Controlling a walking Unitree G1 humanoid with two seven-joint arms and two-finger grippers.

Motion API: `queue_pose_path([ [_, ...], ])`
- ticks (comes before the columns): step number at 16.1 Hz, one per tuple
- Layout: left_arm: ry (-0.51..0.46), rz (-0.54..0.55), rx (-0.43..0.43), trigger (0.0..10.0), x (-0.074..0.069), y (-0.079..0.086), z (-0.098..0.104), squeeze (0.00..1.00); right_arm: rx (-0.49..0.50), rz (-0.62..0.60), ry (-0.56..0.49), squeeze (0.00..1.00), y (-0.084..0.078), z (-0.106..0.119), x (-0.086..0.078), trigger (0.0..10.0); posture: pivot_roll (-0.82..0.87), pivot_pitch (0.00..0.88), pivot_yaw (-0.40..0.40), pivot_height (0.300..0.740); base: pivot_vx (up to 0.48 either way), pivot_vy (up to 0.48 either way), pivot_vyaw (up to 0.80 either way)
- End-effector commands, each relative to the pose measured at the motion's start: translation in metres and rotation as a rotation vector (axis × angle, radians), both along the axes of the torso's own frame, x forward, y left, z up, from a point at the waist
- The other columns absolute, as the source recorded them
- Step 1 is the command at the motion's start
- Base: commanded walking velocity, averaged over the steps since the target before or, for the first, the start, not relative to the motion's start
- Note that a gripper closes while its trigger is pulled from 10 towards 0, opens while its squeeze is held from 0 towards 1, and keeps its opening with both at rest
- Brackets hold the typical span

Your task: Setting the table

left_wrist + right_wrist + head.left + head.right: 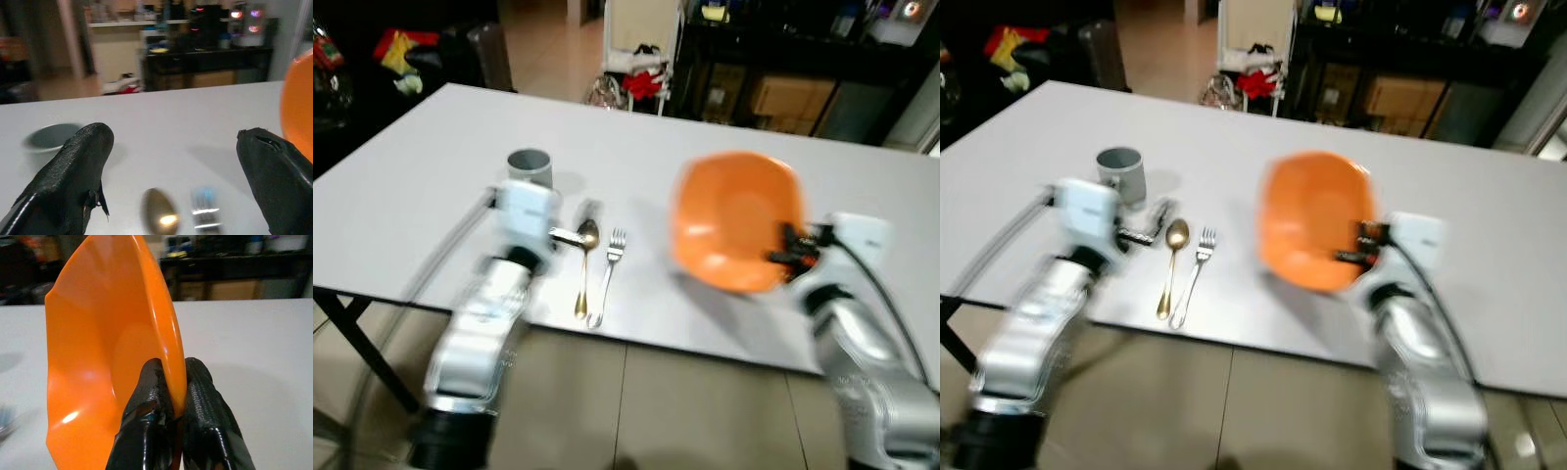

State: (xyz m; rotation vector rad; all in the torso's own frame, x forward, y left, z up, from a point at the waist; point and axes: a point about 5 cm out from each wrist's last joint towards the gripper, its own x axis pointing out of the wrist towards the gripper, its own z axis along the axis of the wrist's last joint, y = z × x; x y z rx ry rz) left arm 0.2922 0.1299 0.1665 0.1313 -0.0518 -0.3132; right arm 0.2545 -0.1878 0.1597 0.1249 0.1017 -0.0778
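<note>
Orange bowl (734, 220) is up off the desk, tipped on edge, rim pinched. Gold spoon (583, 264) and silver fork (609, 272) lie side by side. Grey cup (530, 168) stands upright behind them.

A dark shelf unit (803, 69) stands behind red clutter (646, 83).

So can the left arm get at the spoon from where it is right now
Probably yes. The left gripper is open well above the spoon, which lies flat beside the fork. The fork lies close alongside, so the fingers might catch it too.
</note>
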Motion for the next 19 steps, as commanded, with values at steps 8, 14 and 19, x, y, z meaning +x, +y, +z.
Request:
queue_pose_path([
  [8,-0.005,0.016,0.023,10.0,0.001,0.008,0.002,0.00,0.016,0.017,-0.071,0.00,0.006,0.012,0.000,10.0,0.04,0.000,-0.082,0.740,0.308,0.000,-0.37],
  [14,-0.022,0.040,0.040,10.0,0.002,0.015,0.006,0.00,0.069,0.080,-0.090,0.00,0.010,0.015,0.008,10.0,0.07,0.000,-0.087,0.740,0.251,0.000,0.00],
  [19,-0.001,0.014,0.116,10.0,0.000,0.029,0.006,0.00,0.284,0.160,0.044,0.00,0.020,0.001,0.033,10.0,0.09,0.000,-0.068,0.740,0.000,0.000,0.00],
])
